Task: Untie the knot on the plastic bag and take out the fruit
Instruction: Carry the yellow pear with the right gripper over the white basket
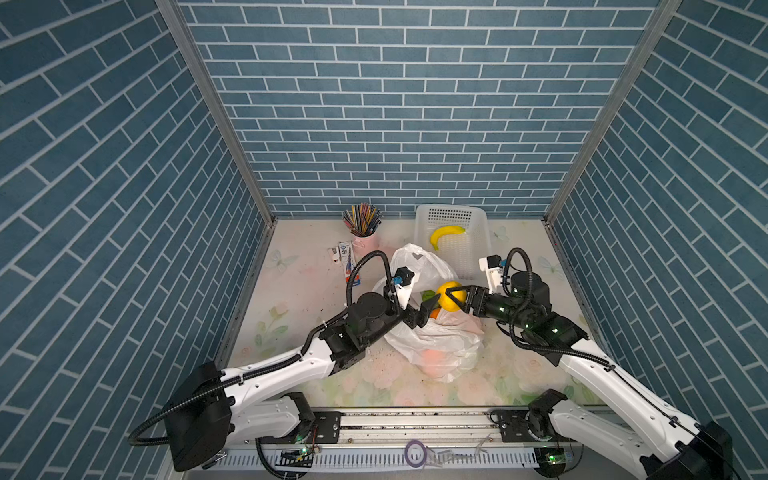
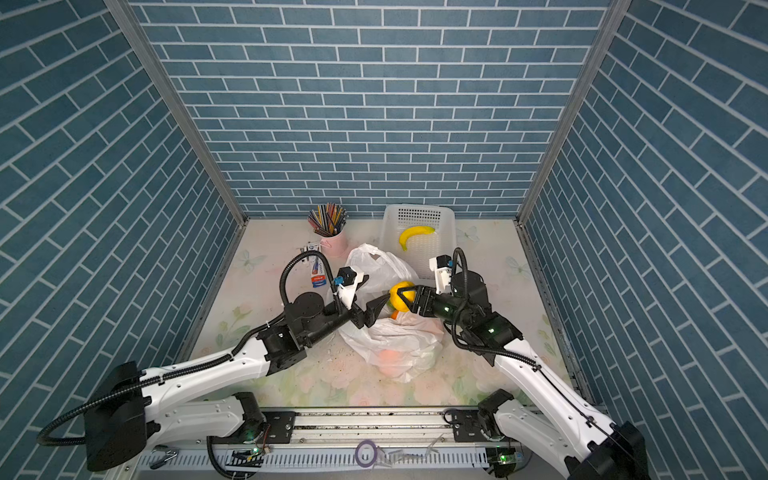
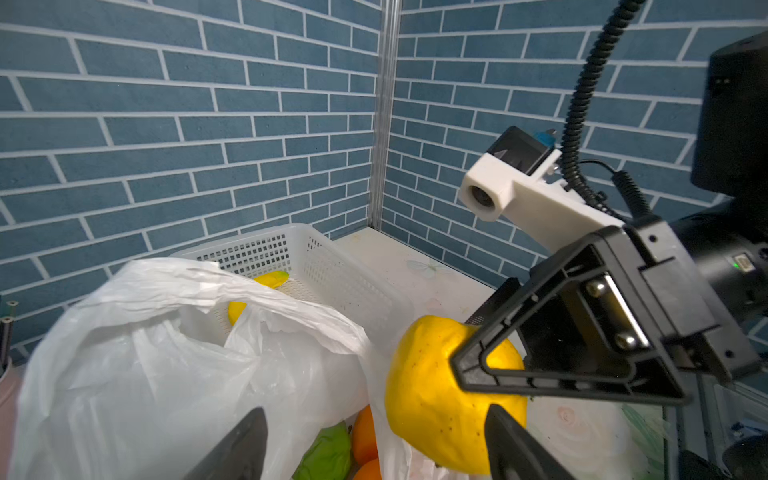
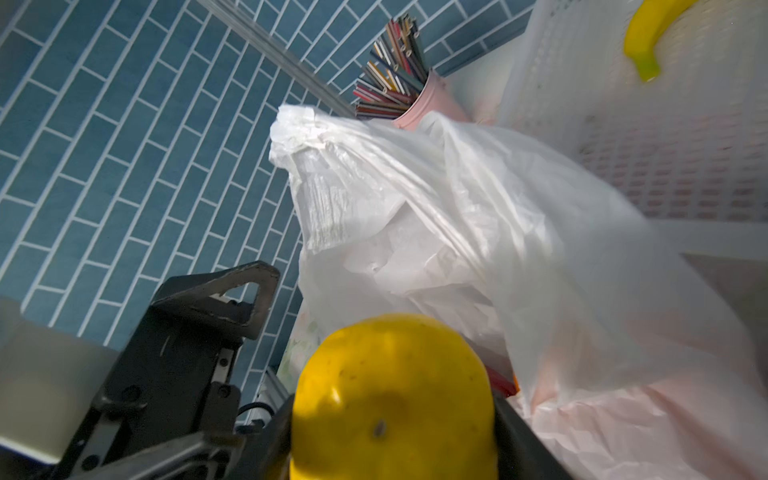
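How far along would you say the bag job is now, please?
Done: the plastic bag gapes open, evidently untied. In hand: the right gripper is shut on a yellow fruit above the bag's mouth; the left gripper is open beside it. Left: an orange and a green fruit lie inside.

No legible text, print on the flat packet (image 1: 346, 254) too small
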{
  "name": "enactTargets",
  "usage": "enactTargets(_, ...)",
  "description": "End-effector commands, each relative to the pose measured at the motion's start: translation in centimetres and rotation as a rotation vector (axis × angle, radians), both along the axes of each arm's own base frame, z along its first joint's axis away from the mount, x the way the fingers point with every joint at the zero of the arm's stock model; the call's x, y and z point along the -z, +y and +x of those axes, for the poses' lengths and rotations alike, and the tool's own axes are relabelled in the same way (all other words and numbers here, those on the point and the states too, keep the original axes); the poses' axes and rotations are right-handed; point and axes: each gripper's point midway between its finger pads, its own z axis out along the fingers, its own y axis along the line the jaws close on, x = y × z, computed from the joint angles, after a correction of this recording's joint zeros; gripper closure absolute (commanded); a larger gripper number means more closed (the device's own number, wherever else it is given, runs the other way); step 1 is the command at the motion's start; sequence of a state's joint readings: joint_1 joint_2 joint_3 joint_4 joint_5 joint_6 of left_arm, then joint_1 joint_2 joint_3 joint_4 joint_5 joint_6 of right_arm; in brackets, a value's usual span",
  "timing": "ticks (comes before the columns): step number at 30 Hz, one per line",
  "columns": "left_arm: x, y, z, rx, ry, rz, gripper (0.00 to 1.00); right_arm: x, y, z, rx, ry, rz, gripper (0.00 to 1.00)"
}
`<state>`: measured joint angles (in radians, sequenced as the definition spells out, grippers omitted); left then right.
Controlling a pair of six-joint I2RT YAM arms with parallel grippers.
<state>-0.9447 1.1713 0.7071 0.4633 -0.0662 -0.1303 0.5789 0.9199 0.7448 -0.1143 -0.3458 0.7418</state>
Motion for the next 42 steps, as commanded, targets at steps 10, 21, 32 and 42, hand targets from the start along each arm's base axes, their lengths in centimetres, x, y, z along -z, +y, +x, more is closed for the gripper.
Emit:
enactTargets(10, -3.5, 0.7, 0.9, -0.075, 0.12, -0.04, 0.13, -4.8, -4.0, 8.3, 0.277, -0.361, -0.405, 0.52)
enactTargets(21, -4.8, 0.6, 0.7, -0.077, 0.225, -0.061, 0.12, -1.1, -4.1, 17.8, 0.247, -0.236, -0.529, 0.5)
enactTargets(32, -4.5, 0.2, 0.7, -0.078, 0.298, -0.088, 0.12, 7.8, -6.2, 27.1, 0.239, -0.006, -0.519, 0.5)
enactTargets(42, -3.1, 0.0, 1.0, -0.093, 0.334, -0.056, 0.12, 14.7, -6.8, 33.6, 0.272, 0.078, -0.582, 0.48)
